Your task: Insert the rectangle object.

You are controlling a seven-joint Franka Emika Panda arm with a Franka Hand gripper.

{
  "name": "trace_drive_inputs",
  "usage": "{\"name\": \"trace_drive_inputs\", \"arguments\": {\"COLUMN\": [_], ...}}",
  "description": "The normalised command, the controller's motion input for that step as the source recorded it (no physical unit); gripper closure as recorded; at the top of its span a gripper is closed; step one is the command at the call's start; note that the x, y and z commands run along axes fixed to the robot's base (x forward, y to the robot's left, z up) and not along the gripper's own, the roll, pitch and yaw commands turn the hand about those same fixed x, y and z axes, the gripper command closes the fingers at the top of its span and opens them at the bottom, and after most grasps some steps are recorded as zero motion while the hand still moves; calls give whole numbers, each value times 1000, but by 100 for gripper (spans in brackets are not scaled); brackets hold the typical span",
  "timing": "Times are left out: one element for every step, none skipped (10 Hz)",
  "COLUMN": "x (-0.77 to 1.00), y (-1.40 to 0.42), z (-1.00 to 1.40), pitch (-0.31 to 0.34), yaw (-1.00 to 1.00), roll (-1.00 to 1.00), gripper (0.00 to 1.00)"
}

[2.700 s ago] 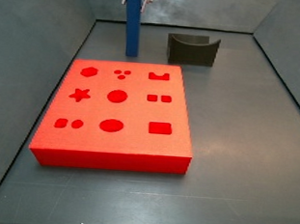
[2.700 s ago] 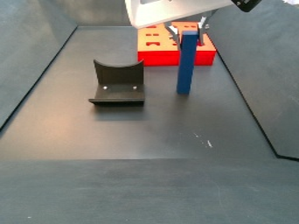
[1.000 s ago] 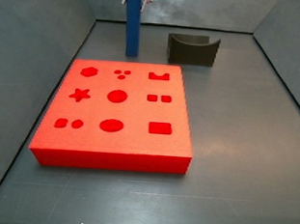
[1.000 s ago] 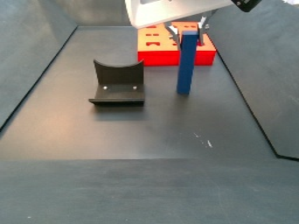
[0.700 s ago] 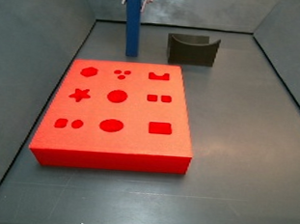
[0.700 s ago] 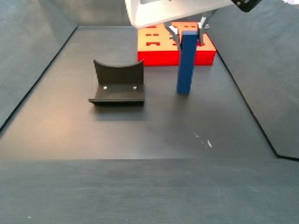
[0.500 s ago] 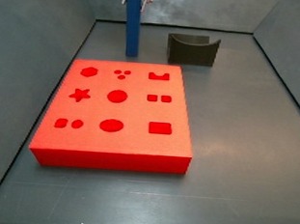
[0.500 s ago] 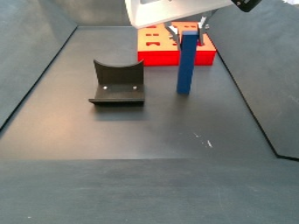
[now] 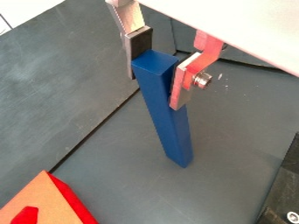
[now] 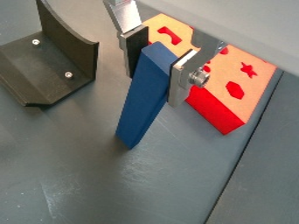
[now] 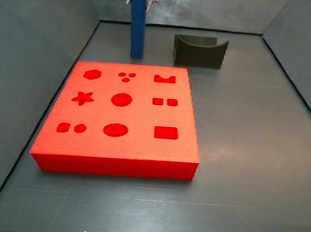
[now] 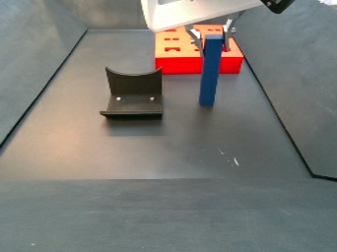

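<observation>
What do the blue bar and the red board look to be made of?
The blue bar, clamped at its top by the gripper and standing on the floor, looks like matte plastic: uniform colour, smooth faces, crisp edges. The red board looks likewise, probably moulded or printed plastic, with clean-cut shaped holes. Neither can be confirmed.
</observation>
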Motion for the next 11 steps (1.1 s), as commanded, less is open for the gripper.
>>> {"name": "trace_drive_inputs", "arguments": {"x": [377,394,320,223,117,60,134,26,0,146,34], "y": [3,91,0,-9,0,0,0,0,-71,-451,-160], "z": [100,137,63,0,0,0,0,0,0,429,351], "pitch": [51,61,46,41,11,1,14,0,0,-30,-54], "yaw": [0,-40,-63,-66,-60,-123,-129,-71,0,503,934], "roll": [0,-24,0,34,16,17,0,0,0,101,119], "gripper": [100,100,100,100,100,100,100,100,100,100,100]}}
